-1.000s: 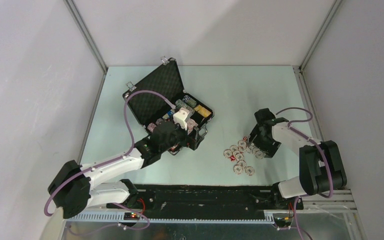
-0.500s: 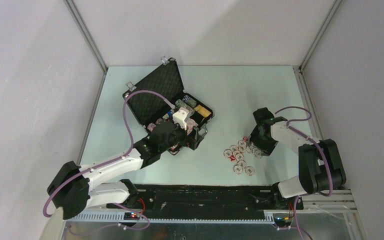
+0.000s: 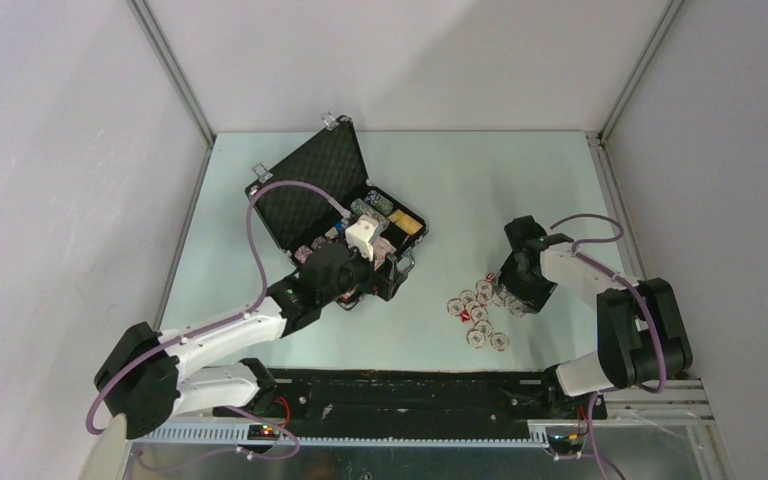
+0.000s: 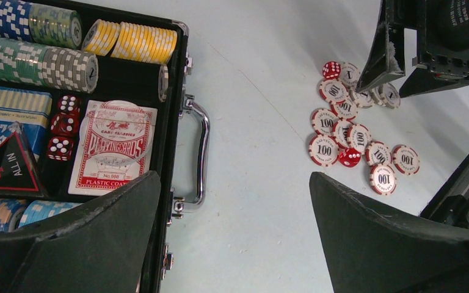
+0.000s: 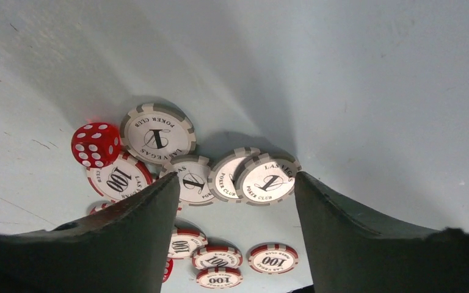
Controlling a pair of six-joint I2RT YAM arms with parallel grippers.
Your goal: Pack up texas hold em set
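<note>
Nearest me, the red 100 chips (image 3: 477,318) lay loose on the table (image 3: 460,190), unmoved. Just past them, the right gripper (image 5: 235,180) had crept in toward the pile's far edge, and its jaws had narrowed over the last second. They flanked a row of grey 1 chips (image 5: 267,180), a red die (image 5: 96,144) off to one side. Whether they pinched yet, I couldn't tell. I judged a pickup was starting. Farther out, the left gripper (image 4: 232,183) hung fully spread and unchanged over the handle edge of the open case (image 3: 310,190), with its rows of chips and its deck already stowed.
</note>
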